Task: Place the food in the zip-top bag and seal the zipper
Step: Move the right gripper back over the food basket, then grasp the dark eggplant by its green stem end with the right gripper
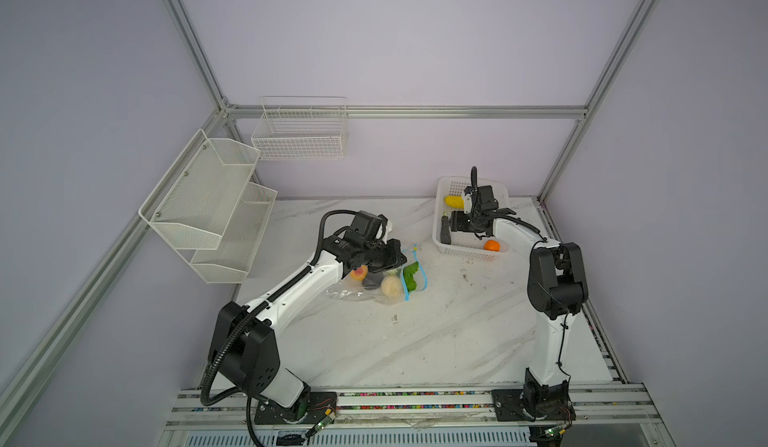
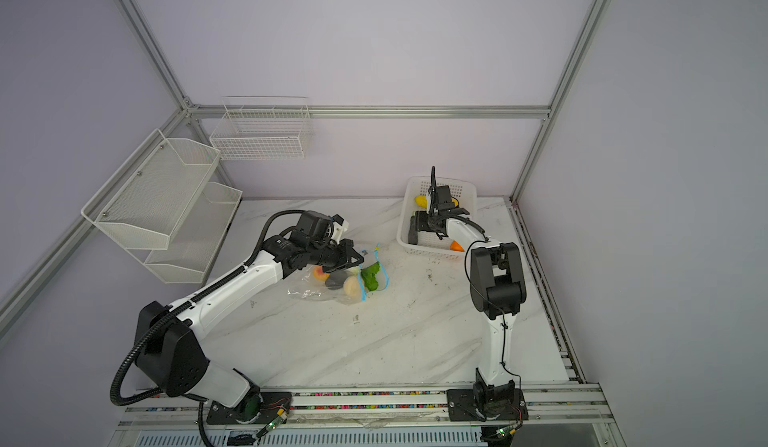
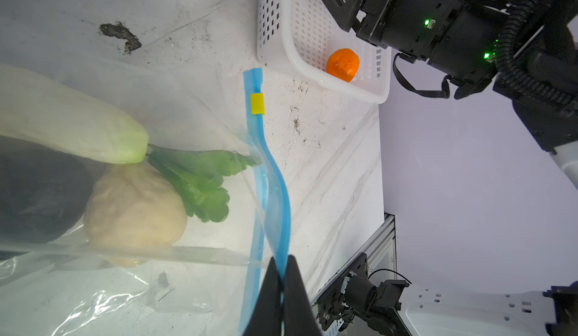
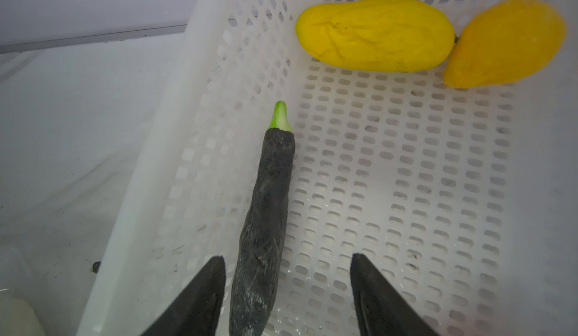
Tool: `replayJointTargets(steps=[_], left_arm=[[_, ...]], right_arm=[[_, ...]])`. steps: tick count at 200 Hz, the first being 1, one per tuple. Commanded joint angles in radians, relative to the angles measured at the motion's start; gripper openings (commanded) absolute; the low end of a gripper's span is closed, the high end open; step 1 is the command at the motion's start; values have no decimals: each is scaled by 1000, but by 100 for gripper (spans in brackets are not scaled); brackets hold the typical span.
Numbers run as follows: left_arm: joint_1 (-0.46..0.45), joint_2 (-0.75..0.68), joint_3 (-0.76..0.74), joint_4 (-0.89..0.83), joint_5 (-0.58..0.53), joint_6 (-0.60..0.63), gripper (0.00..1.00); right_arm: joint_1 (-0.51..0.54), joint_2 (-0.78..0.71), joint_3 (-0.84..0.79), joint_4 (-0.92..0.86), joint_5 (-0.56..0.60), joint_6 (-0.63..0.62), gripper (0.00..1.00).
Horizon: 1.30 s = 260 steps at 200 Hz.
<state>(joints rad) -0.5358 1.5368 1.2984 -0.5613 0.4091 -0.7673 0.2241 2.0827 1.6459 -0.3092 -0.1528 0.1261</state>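
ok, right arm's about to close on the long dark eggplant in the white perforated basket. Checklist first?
1. Left gripper pinching light-blue zipper strip of clear crinkly zip-top bag: ok.
2. Bag mouth open: ok.
3. Yellow slider parked at strip's end: ok.
4. Right gripper open, jaws straddling long dark eggplant in white perforated basket: ok.
5. Eggplant centred between jaws: not ok, nearer one finger.
6. Room left in bag: cannot tell.
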Motion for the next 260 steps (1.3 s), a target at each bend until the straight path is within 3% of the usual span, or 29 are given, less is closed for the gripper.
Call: replayJointTargets(steps=[1, 143, 206, 260], left_arm=[[5, 8, 98, 37, 25, -6, 0], [3, 37, 88, 41, 51, -9, 0], [4, 29, 77, 44, 48, -4, 0], [4, 15, 64, 47, 42, -3, 0]], right_arm=[[-5, 48, 64, 2, -6, 17, 66], [-6, 353, 360, -28, -38, 70, 57], [-6, 398, 402, -30, -48, 90, 54], [-35, 399, 400, -28, -90, 171, 45]])
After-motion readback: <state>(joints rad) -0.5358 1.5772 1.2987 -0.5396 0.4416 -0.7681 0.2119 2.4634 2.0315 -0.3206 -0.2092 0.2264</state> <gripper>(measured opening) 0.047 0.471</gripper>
